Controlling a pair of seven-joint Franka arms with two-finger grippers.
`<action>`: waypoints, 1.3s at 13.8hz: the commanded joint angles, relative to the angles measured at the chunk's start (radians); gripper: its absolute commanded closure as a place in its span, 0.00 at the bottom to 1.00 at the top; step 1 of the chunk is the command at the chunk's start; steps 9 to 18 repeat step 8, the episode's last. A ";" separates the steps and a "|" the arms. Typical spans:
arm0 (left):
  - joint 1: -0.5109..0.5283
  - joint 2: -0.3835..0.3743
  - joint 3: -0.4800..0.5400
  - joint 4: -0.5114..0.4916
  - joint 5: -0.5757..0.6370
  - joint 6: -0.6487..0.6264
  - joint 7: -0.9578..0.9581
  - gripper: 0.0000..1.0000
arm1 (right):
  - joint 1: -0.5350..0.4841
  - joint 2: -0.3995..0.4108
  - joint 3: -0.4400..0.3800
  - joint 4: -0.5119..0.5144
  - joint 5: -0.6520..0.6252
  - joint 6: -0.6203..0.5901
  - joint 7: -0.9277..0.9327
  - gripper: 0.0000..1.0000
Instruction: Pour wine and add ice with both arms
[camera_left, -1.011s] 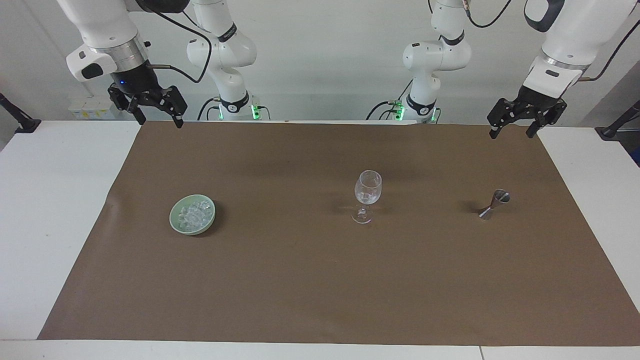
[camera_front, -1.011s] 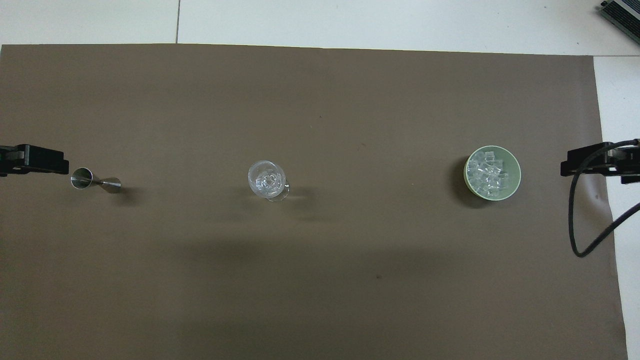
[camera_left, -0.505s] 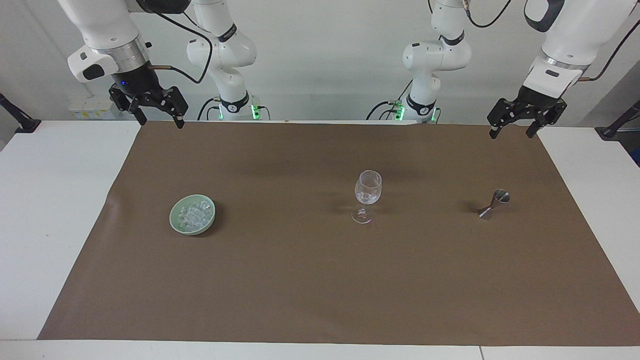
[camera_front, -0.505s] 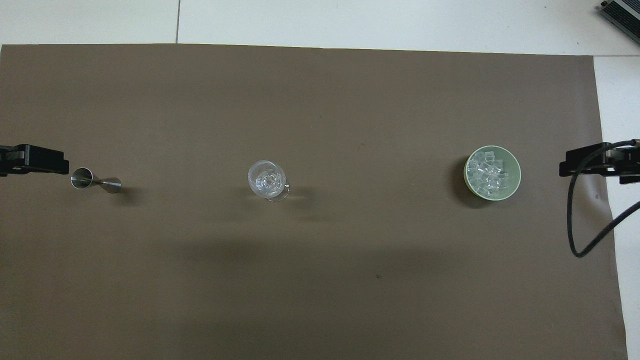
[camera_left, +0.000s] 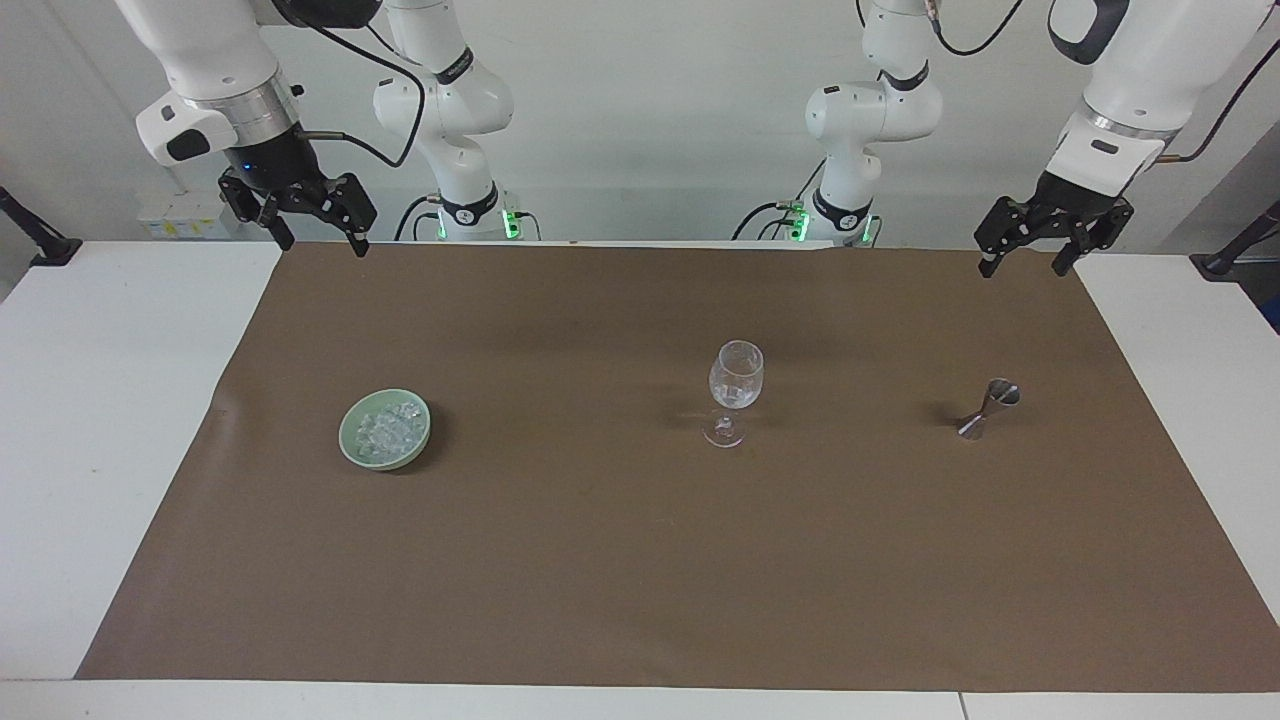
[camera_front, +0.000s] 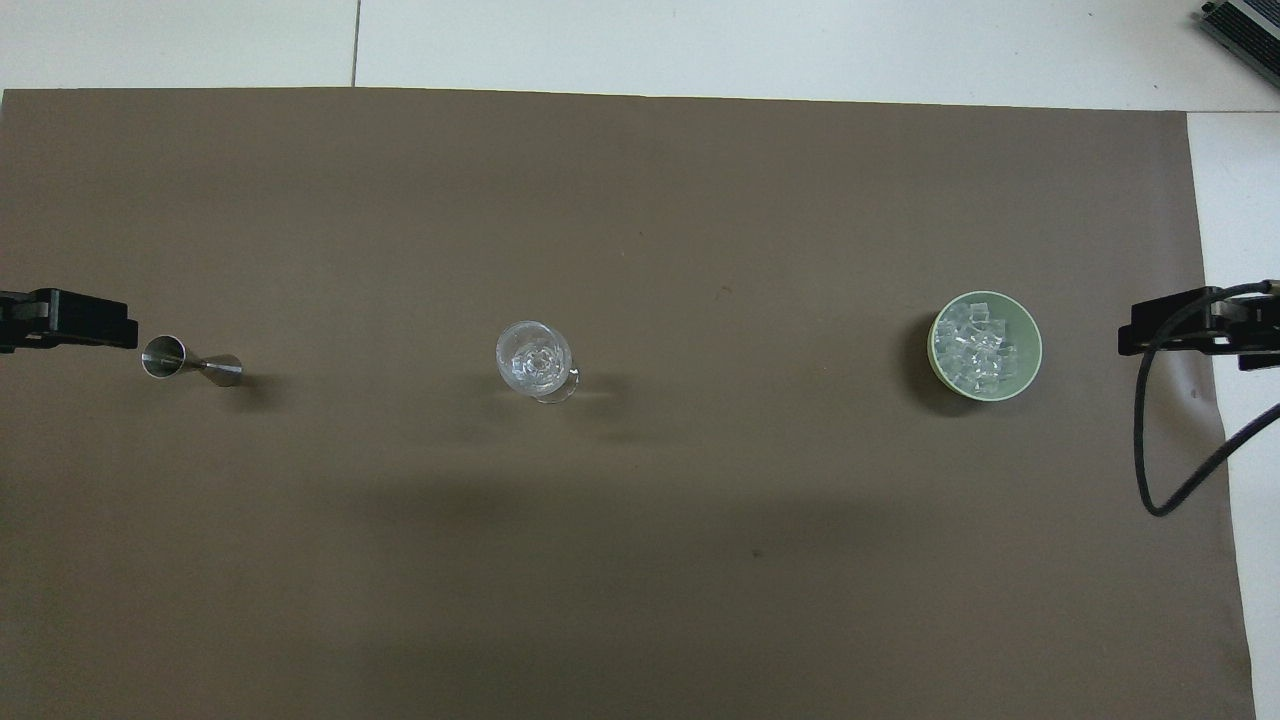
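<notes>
Brown paper (camera_left: 640, 560) covers the table, and on it we see a green bowl (camera_left: 352, 437) of ice (camera_left: 390, 430) toward the right arm's end, a glass (camera_left: 735, 390) upright mid-mat, and a steel jigger (camera_left: 988, 410) toward the left arm's end. Our right gripper (camera_left: 312, 235) and left gripper (camera_left: 1025, 262) hang raised over the mat's two ends, fingers apart, holding nothing.

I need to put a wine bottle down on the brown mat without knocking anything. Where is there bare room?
The three things stand in one row: the green bowl of ice, the wine glass and the metal jigger. The mat farther from the robots than that row is bare, as is the wide gap between bowl and glass. Nowhere is crowded.
</notes>
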 joint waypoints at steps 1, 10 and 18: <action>0.006 -0.021 -0.002 -0.019 0.007 -0.001 0.004 0.00 | 0.001 -0.031 0.002 -0.035 -0.014 0.005 -0.005 0.00; 0.006 -0.021 -0.002 -0.019 0.007 -0.001 0.004 0.00 | 0.001 -0.042 0.004 -0.063 -0.046 0.045 -0.008 0.00; 0.006 -0.021 -0.002 -0.019 0.007 -0.001 0.004 0.00 | 0.001 -0.042 0.004 -0.063 -0.046 0.045 -0.008 0.00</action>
